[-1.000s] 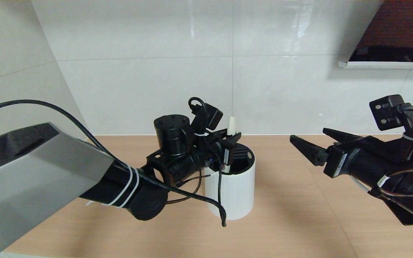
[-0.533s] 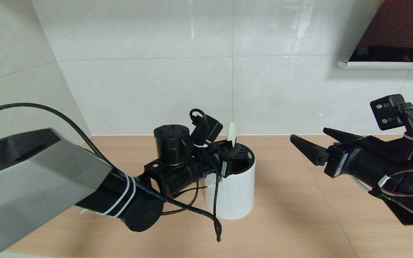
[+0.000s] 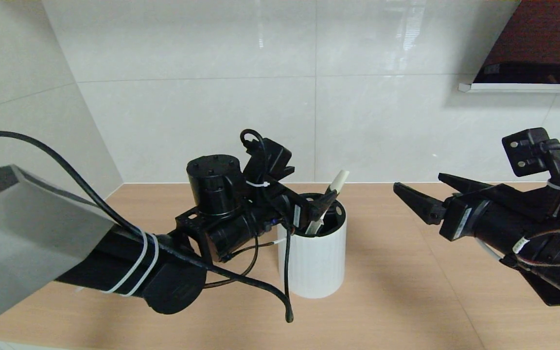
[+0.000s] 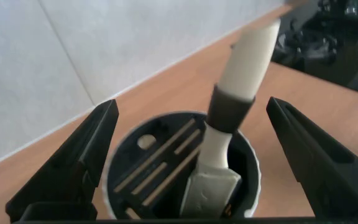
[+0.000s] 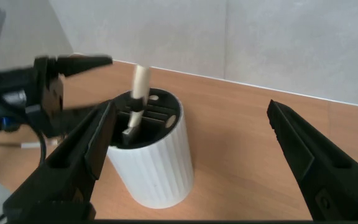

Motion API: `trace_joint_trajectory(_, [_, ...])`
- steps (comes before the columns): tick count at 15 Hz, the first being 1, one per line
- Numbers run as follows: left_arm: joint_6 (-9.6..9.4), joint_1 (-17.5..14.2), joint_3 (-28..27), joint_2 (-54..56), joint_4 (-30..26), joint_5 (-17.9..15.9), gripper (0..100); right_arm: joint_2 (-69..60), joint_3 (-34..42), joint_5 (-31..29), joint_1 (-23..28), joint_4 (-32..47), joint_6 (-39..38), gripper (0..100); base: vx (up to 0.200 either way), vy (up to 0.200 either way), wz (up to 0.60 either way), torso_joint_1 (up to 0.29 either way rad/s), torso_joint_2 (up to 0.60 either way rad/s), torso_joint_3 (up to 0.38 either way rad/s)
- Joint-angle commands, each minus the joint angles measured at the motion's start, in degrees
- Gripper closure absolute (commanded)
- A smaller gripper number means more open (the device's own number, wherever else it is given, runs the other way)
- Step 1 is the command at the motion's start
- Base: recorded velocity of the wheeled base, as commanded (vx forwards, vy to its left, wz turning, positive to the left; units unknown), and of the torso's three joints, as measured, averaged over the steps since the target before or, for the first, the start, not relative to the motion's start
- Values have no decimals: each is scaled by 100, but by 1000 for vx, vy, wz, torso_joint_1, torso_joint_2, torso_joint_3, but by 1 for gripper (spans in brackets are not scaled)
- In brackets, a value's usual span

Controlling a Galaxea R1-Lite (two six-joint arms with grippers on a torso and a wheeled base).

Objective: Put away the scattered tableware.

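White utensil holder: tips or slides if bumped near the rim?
Probably slides: the holder is a broad, straight-sided cylinder standing flat on a smooth wooden counter. Likely light, with one utensil visible inside. That utensil leans loose against the rim, so a bump may rattle it.

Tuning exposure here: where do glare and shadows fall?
Head view: glare streaks on the wall tiles; a soft shadow lies on the counter to the right of the white holder. Both wrist views: the tiles look evenly lit, without glare.
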State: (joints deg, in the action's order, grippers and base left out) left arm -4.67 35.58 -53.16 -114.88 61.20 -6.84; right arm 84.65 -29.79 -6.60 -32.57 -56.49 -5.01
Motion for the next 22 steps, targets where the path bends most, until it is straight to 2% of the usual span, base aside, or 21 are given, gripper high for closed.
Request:
trace_joint_trajectory(1, [1,1,166,388,6,-2,0,-19,-9,-8,-3,-2,0,0,0,0,0,0,0,0])
trace_joint_trajectory(4, [1,-8,421,1056,-2,7,0,-326,176,-26,137,-2,0,0,0,0,0,0,0,0])
trace_joint_trajectory(7, [1,-368,966,2260,-2,297,0,-1047,677,-26,752,-2,0,0,0,0,0,0,0,0])
trace_joint_trajectory(10, [-16,-878,1941,3710,-29,508,0,-2075,1142,-26,1535,94,220,0,0,0,0,0,0,0])
trace_joint_trajectory(11, [-16,-939,2073,3860,-29,517,0,-2199,1195,-26,1631,147,316,0,0,0,0,0,0,0])
trace_joint_trajectory(12, [-60,-1291,2785,4624,-38,552,0,-3086,1512,-8,1957,666,686,0,0,0,0,0,0,0])
trace_joint_trajectory(14, [-219,-1809,3734,5565,-38,719,0,-4624,1529,-26,1965,2116,712,0,0,0,0,0,0,0])
trace_joint_trajectory(16, [-245,-2012,4464,6531,-266,789,0,-6057,1178,-79,1974,3944,712,0,0,0,0,0,0,0])
trace_joint_trajectory(18, [-227,-2143,4868,7876,-1286,1115,0,-7305,703,-290,2009,5579,703,0,0,0,0,0,0,0])
trace_joint_trajectory(19, [-192,-2161,4912,8737,-2191,1282,0,-7753,395,-615,2027,6185,703,0,0,0,0,0,0,0])
trace_joint_trajectory(20, [-148,-2407,4894,9476,-3140,1299,0,-7903,149,-975,2097,6598,677,0,0,0,0,0,0,0])
trace_joint_trajectory(21, [-113,-2759,4894,10003,-3782,1264,0,-7894,88,-1300,2343,6616,633,0,0,0,0,0,0,0])
trace_joint_trajectory(22, [-113,-2943,4947,10486,-4248,1150,0,-7885,88,-1300,2528,6616,624,0,0,0,0,0,0,0])
